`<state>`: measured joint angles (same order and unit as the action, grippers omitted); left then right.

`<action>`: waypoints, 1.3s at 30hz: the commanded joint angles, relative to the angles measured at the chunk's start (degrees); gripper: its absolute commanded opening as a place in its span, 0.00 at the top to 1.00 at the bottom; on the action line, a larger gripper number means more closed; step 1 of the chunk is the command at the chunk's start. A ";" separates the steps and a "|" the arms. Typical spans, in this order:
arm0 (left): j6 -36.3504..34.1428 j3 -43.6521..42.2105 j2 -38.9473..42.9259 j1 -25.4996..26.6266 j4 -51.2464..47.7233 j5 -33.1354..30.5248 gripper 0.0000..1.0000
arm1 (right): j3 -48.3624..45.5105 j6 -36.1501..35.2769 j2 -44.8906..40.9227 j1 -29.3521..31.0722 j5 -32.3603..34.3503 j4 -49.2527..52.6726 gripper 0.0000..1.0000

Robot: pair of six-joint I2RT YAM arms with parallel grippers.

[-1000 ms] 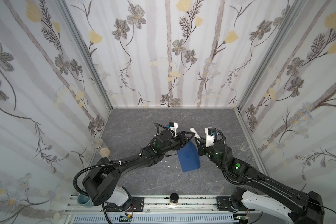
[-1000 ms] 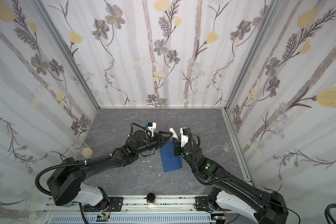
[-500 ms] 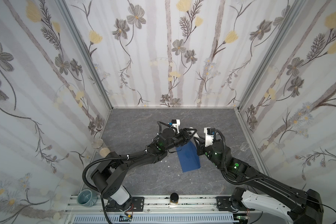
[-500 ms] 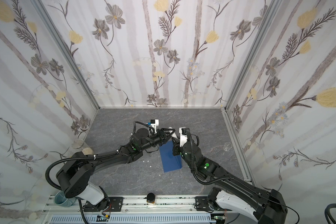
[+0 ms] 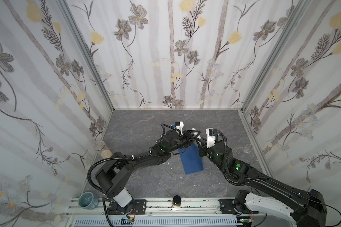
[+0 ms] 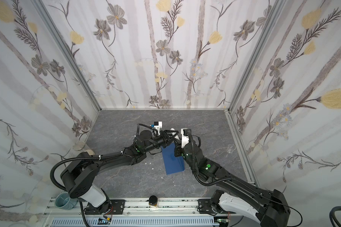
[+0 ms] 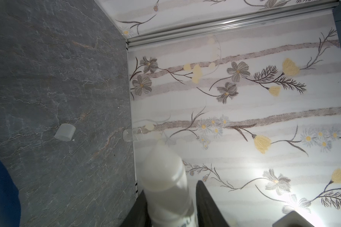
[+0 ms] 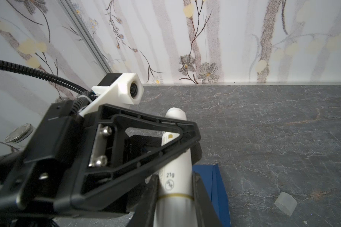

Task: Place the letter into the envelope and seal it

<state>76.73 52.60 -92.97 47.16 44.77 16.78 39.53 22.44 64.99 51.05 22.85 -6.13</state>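
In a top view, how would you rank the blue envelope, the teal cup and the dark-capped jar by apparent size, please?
1. envelope, clearly largest.
2. teal cup, at the front rail.
3. dark-capped jar, plainly smallest.

A grey, marble-veined slab floor lay at the bottom. White wallpapered walls printed with grey and yellow flowers rose around it on three sides, joined by silver aluminium corner posts. A silver slotted aluminium rail ran along its near edge.
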 commanded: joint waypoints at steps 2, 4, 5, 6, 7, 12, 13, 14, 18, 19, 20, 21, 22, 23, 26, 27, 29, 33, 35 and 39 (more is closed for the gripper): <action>0.74 0.88 -0.70 0.04 4.87 1.03 0.68 | 0.55 0.15 0.49 0.35 -0.55 -2.08 1.00; 0.79 1.10 -1.05 0.04 5.14 1.07 0.71 | 0.51 0.30 0.73 0.35 -0.69 -1.98 1.00; 0.85 1.13 -1.26 0.04 5.30 1.09 0.74 | 0.46 0.37 0.86 0.42 -0.87 -1.96 1.00; 0.91 1.19 -1.39 0.04 5.45 1.16 0.75 | 0.42 0.54 0.86 0.50 -1.04 -2.04 1.00; 1.04 1.24 -1.58 0.03 5.58 1.17 0.78 | 0.37 0.65 0.92 0.54 -1.13 -2.13 1.00; 0.62 1.12 -2.02 0.04 6.07 1.35 1.00 | 0.33 1.31 1.19 0.59 -1.93 -2.10 1.00; 0.44 0.95 -1.98 -0.07 6.10 1.34 1.00 | 0.35 1.38 1.19 0.61 -2.26 -2.08 0.96; 0.22 0.76 -1.98 -0.17 6.11 1.44 1.00 | 0.37 1.46 1.11 0.63 -2.79 -1.89 0.87; -1.98 -1.49 -1.17 -1.28 5.55 1.33 1.00 | 0.73 2.56 0.50 0.38 -4.48 -0.55 0.60; -2.74 -2.22 -0.80 -1.71 5.27 1.21 1.00 | 1.17 2.75 0.33 0.18 -5.39 0.59 0.57; -3.65 -3.39 -0.27 -2.25 4.60 0.92 1.00 | 1.62 2.99 0.02 -0.10 -6.61 1.80 0.55; -4.89 -4.48 0.33 -2.84 3.30 0.67 1.00 | 1.97 3.41 -0.36 -0.53 -7.74 3.14 0.54; -6.23 -5.22 0.86 -3.31 1.78 0.42 1.00 | 2.19 3.89 -0.67 -1.08 -8.77 4.42 0.53; -8.37 -5.96 1.54 -3.71 -0.61 -0.06 1.00 | 2.48 4.60 -0.98 -1.94 -9.93 6.10 0.52; -16.07 -6.01 2.53 -4.50 -10.40 -0.23 1.00 | 2.44 5.64 -1.27 -6.77 -16.58 9.62 0.52; -18.00 -5.89 2.49 -4.63 -13.45 -0.09 1.00 | 1.97 5.78 -1.03 -8.60 -19.15 10.40 0.52; -20.64 -6.47 2.04 -4.86 -16.16 1.12 1.00 | 0.81 6.21 -0.17 -11.88 -23.06 11.51 0.58; -25.26 -6.35 -0.55 -4.88 -21.90 3.33 1.00 | -2.19 6.63 1.38 -17.35 -26.27 11.28 0.70; -26.83 -6.38 -1.94 -4.88 -23.41 3.91 1.00 | -3.64 6.92 2.31 -20.09 -27.21 10.65 0.77; -28.83 -5.68 -5.35 -4.78 -25.17 5.09 1.00 | -6.12 7.39 5.85 -24.23 -29.74 8.12 0.92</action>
<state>51.68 46.28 -96.99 42.39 21.89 20.27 34.26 29.10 69.32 28.03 -3.20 4.80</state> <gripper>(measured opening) 0.221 0.084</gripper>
